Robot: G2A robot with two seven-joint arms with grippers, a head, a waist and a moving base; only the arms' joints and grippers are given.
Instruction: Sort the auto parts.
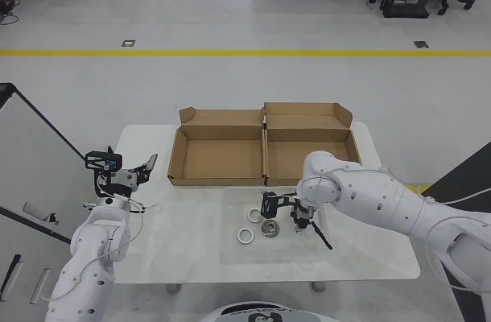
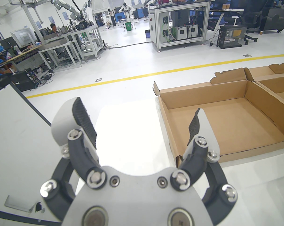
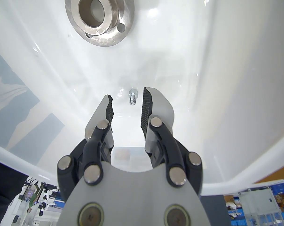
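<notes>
The right gripper (image 3: 127,94) hangs partly open and empty over the white tray (image 3: 226,71). A small bolt (image 3: 133,97) lies just off its fingertips, with bare tray floor on every side. The metal flange (image 3: 99,10) sits well apart from the bolt, and two white rings (image 1: 254,214) lie near the flange. The left gripper (image 2: 138,109), spread wide and empty, is over the table (image 2: 123,147) near its left edge, beside the left cardboard box (image 2: 226,123).

Between the spread jaws of the right end effector (image 3: 127,95): a small silver threaded bolt (image 3: 132,97) on the glossy white surface (image 3: 203,71). Farther out, a round silver metal flange (image 3: 99,10) with central bore.
</notes>
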